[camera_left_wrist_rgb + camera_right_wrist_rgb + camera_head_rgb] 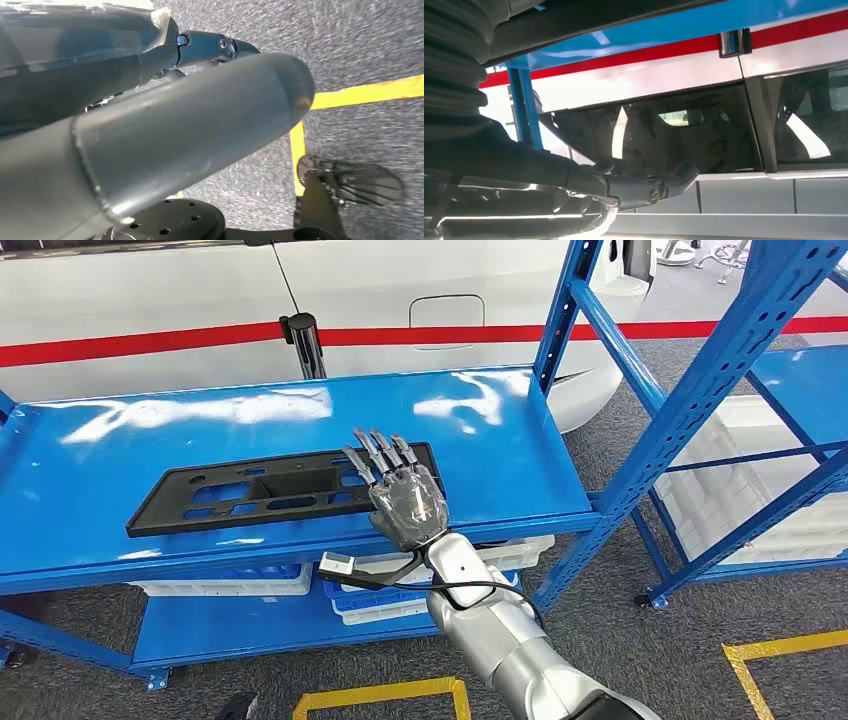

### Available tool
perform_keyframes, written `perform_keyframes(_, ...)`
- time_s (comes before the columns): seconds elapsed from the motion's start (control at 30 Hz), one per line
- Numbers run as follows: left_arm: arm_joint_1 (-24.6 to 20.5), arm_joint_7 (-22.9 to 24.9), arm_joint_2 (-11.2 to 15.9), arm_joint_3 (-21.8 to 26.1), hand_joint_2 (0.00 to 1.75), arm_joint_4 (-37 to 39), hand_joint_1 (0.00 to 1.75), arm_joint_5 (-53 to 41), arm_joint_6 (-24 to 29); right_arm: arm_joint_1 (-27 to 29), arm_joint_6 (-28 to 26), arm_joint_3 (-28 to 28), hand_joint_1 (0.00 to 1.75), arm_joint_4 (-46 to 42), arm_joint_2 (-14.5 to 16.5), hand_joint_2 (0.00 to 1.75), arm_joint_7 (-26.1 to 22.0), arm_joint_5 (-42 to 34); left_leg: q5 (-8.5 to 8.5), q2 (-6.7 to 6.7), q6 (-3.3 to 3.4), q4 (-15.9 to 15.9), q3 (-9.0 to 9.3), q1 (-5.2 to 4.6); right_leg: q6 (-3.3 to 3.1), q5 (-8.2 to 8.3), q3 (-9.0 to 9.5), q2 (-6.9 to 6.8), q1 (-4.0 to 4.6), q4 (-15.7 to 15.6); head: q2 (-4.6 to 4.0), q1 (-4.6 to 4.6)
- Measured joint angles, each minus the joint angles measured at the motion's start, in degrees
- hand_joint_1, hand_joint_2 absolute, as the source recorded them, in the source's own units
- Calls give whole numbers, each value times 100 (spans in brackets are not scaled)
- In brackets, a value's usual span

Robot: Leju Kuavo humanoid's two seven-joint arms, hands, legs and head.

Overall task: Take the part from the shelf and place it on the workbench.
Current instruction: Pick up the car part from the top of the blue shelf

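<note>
The part [250,495] is a long flat black plastic plate with cut-outs. It lies near the front edge of the blue shelf [480,430]. My right hand [400,495] is stretched flat over the part's right end, fingers pointing away from me and holding nothing. In the right wrist view its fingers [644,186] are straight, with a gap between them and the dark part [589,17]. My left hand [150,125] hangs over the grey floor, thumb and fingers extended with nothing in them.
A white car behind a red barrier belt stands right behind the shelf. White bins [400,595] sit on the lower shelf level. A blue upright [690,410] and a second rack stand to the right. Yellow tape [780,648] marks the floor.
</note>
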Motion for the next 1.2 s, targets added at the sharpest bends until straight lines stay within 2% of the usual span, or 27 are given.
perform_keyframes(0.07,-4,0,1,1,0,-1,0,-1,1,-1,0,2,0,8,9,175,-4,-2,-36,-8,-36,3,10,-20,-49,17,66,3,4,-96,0,-4)
perform_keyframes(0.1,-7,0,1,1,0,-2,0,-1,2,-2,0,3,0,14,16,175,-8,-4,-63,-12,-69,2,21,-25,-92,33,111,3,9,-184,0,-3)
perform_keyframes(0.2,-15,0,4,1,0,-3,0,-2,4,-11,0,3,0,22,43,175,-19,-11,-132,16,-159,13,32,19,-225,5,156,30,13,-198,0,-5)
perform_keyframes(0.23,-19,0,3,0,0,-4,0,-2,4,-18,0,3,0,26,63,175,-33,-19,-219,27,-187,157,-27,31,-273,-8,188,39,2,-210,0,-19)
perform_keyframes(0.27,-23,-1,3,-1,0,-4,0,-2,5,-24,0,3,0,31,87,175,-49,-30,-338,34,-209,394,-139,37,-315,-21,222,44,-10,-221,0,-30)
perform_keyframes(0.33,-21,-2,1,1,0,-4,0,-2,11,-28,0,7,0,60,134,175,-97,-63,-648,27,-235,1207,-581,38,-388,-65,266,48,0,-225,0,-54)
perform_keyframes(0.37,-15,-3,2,3,0,-4,0,-2,16,-26,0,11,0,83,152,175,-124,-81,-721,25,-240,1529,-798,38,-404,-83,283,51,10,-224,0,-51)
perform_keyframes(0.4,-8,-3,4,5,0,-4,0,-2,23,-23,0,17,0,111,172,175,-155,-98,-698,24,-238,1704,-956,39,-412,-105,306,58,18,-223,0,-52)
perform_keyframes(0.43,-3,-2,5,7,0,-4,0,-3,29,-23,0,24,0,139,195,175,-187,-117,-553,24,-228,1631,-989,39,-410,-130,337,68,21,-223,0,-53)
perform_keyframes(0.47,-2,-2,5,9,0,-4,0,-4,34,-27,0,32,0,168,228,175,-229,-151,-310,26,-209,1338,-905,39,-398,-159,380,78,23,-223,0,-52)
perform_keyframes(0.5,-3,-2,6,14,0,-4,0,-6,37,-38,0,41,0,200,267,175,-282,-204,-48,33,-185,933,-756,37,-382,-192,423,86,25,-224,0,-54)
perform_keyframes(0.53,-6,-3,7,21,0,-3,0,-8,40,-61,0,60,0,249,313,175,-348,-286,132,40,-162,559,-598,23,-358,-224,455,93,47,-221,0,-52)
perform_keyframes(0.57,-14,-4,7,29,0,-3,0,-9,44,-91,1,86,0,307,358,175,-416,-393,228,48,-137,287,-470,9,-334,-248,472,98,65,-218,0,-50)
perform_keyframes(0.6,-22,-5,6,37,0,-3,0,-9,47,-119,6,127,0,368,392,175,-476,-522,238,51,-116,158,-405,-8,-307,-266,475,99,84,-220,0,-49)
perform_keyframes(0.7,-33,-4,-2,74,0,-4,0,2,59,-177,134,397,0,489,428,175,-565,-1147,208,30,-57,101,-349,-36,-222,-285,503,70,107,-241,0,-42)
perform_keyframes(0.87,-36,-2,-14,195,0,-4,0,59,155,-274,450,1177,0,532,428,175,-616,-2072,203,-1,-51,81,-305,-92,-247,-317,582,48,129,-270,0,-23)
perform_keyframes(1.07,5,-2,-15,333,0,-4,0,134,201,-253,625,1890,0,421,428,175,-802,-2481,178,-6,-9,81,-303,-131,-243,-318,586,45,119,-300,0,-21)
perform_keyframes(1.2,55,-2,-14,425,0,-3,0,170,207,-193,784,2180,0,160,427,175,-916,-2649,175,-9,-2,81,-295,-139,-216,-319,584,45,114,-305,0,-22)
